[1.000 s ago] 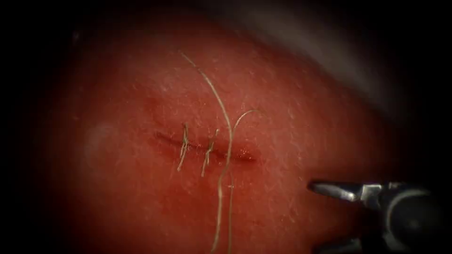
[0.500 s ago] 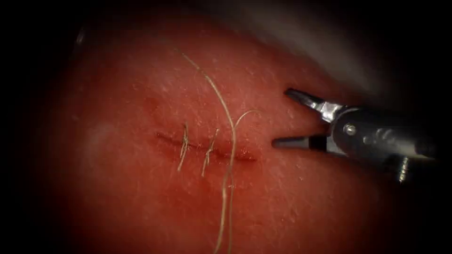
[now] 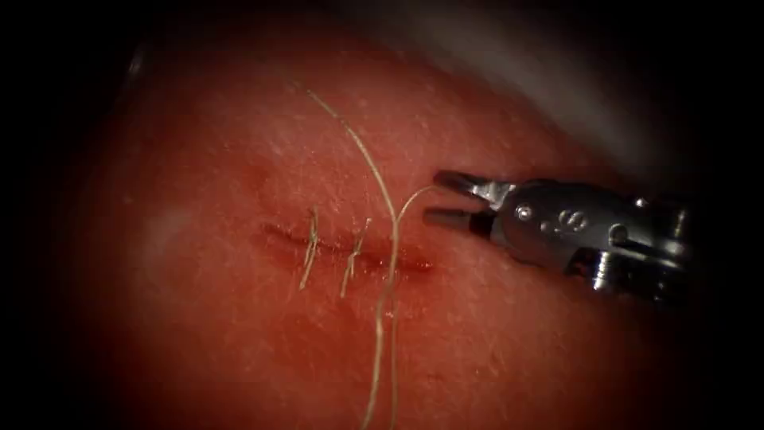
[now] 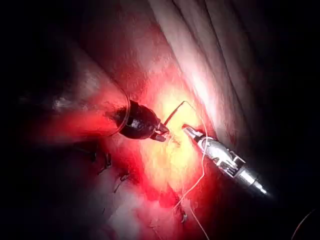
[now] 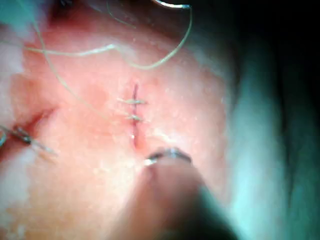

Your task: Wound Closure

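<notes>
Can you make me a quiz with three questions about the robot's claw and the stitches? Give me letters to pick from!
1. Where is the right claw?
A. Left of the cut
B. Right of the cut
C. On top of the short stitches

2. How many short stitches cross the cut?
A. None
B. Two
C. Five

3. How is the right claw?
A. Open, holding nothing
B. Shut on the tissue
C. Shut on a needle

Answers: B, since the right claw sits just past the right end of the cut. B, since two short stitches cross it, left of the long thread. A, since a gap shows between its two jaws, by the thread's curled end.
</notes>
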### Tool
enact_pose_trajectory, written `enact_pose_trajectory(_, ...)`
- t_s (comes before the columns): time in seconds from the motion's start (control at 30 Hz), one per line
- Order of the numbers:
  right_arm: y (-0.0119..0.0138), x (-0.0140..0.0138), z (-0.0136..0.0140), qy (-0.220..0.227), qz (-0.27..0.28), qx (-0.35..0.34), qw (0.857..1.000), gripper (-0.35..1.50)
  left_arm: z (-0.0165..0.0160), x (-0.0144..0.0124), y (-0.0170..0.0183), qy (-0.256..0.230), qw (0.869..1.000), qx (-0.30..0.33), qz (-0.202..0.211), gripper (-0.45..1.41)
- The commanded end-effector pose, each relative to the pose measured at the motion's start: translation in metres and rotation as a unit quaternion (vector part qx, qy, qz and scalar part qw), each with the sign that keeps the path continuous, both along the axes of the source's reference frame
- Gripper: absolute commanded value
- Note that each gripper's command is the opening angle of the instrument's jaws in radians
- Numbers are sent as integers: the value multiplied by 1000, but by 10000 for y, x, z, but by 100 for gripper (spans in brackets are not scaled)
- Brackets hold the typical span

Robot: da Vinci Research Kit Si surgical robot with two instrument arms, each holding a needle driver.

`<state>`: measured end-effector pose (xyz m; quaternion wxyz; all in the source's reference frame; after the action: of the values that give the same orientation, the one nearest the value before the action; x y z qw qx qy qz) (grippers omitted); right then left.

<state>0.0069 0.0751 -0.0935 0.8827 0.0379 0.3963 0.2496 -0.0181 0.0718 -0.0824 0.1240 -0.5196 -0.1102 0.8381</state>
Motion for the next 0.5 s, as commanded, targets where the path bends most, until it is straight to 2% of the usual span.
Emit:
enact_pose_trajectory(0.03,4,6,-1,0,-8,-9,1000,-35,6,-4,-4,0,1000,1,1,-32)
enact_pose_trajectory(0.2,17,4,-25,0,-35,-46,998,-35,6,-4,-4,0,1000,3,-1,-32)
enact_pose_trajectory(0.43,47,-11,-56,-1,-23,-87,996,-35,6,-3,-4,0,1000,3,0,-33)
enact_pose_trajectory(0.5,48,-11,-60,-1,-25,-90,996,-35,8,-3,-5,1,1000,3,1,-34)
